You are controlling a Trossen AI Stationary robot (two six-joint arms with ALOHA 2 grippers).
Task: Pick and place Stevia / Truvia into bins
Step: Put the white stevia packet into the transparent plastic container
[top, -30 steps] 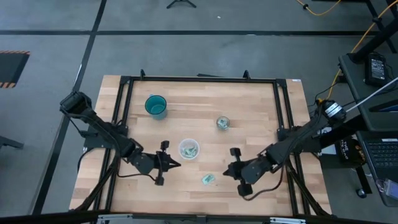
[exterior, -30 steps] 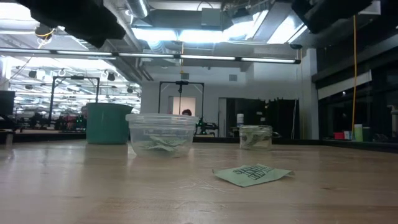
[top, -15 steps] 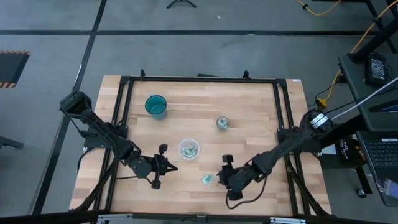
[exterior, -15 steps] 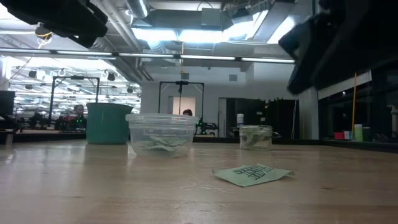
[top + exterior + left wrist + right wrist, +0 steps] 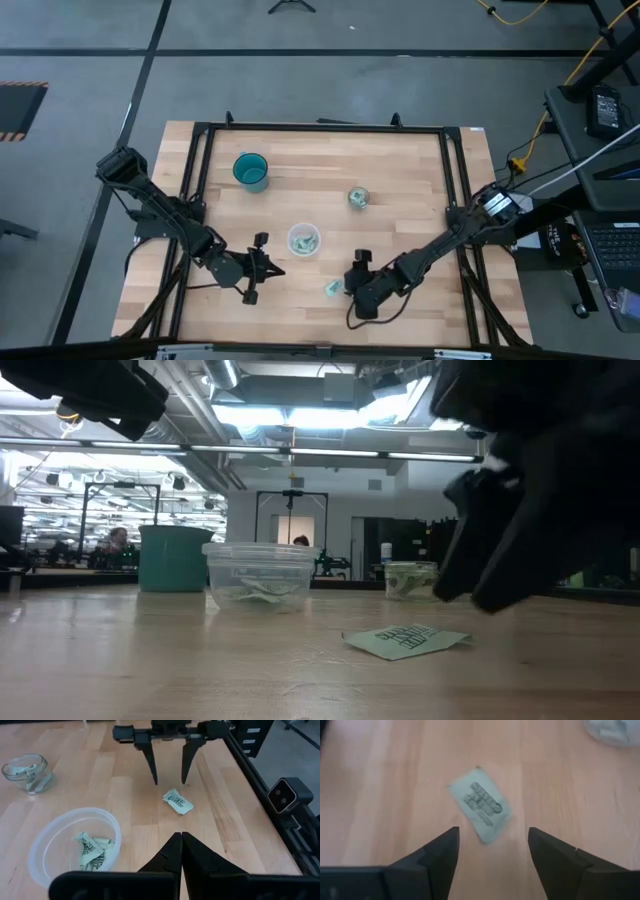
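A pale green sweetener packet (image 5: 334,288) is seen lying flat on the light wooden table (image 5: 400,170), printed face up, near the front edge and just in front of the wide translucent cup (image 5: 304,240). The table is framed by black rails, and grey floor is seen around it; behind it, in the low view, a large hall with ceiling lights and a person's head far off is seen. Crumpled packets are held in the wide translucent cup, and more are seen in the small clear glass (image 5: 357,196), which is set behind and to the right of that cup. The teal cup (image 5: 250,171) is placed well behind and to the left of the wide cup.

The right gripper (image 5: 352,289) is lowered just beside the loose packet, its arm stretched in from the table's right edge; its fingers (image 5: 150,760) are spread wide, with the packet (image 5: 481,804) lying ahead between them, untouched. The left gripper (image 5: 271,267) is held to the left of the wide cup, its jaws closed together on nothing.
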